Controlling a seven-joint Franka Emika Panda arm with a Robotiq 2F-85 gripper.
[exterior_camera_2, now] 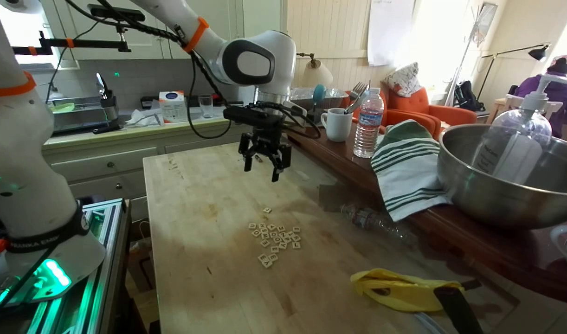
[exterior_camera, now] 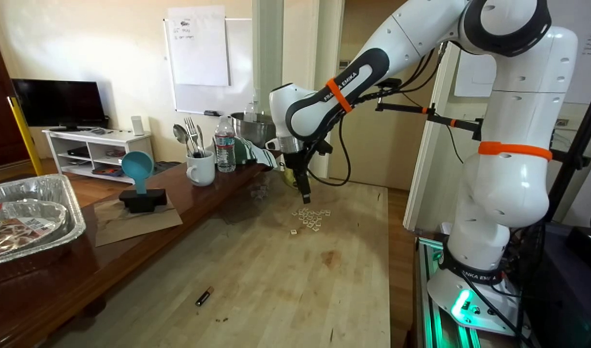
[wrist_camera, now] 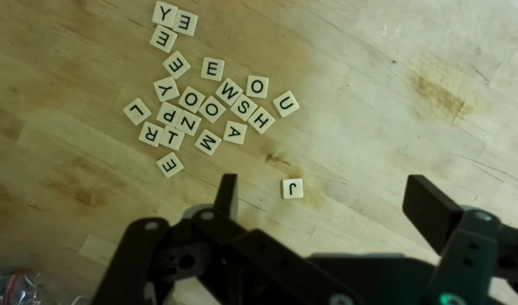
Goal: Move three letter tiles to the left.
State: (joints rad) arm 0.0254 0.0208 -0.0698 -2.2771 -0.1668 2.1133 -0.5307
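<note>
With the end effector (wrist_camera: 325, 191) spread and empty above the worktop (exterior_camera: 276, 290), I find the tiles (wrist_camera: 212, 109) clustered, the J tile (exterior_camera: 293, 232) alone at their near left in an exterior view; I judge at most one transfer complete, at least two outstanding.

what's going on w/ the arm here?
The Franka arm has its gripper open above the wooden table, nothing in its grasp. The job is moving three letter tiles left. Most lie in a loose cluster; the J tile sits apart and, in the wrist view, shows between the spread fingers. Can't tell if any are done.
</note>
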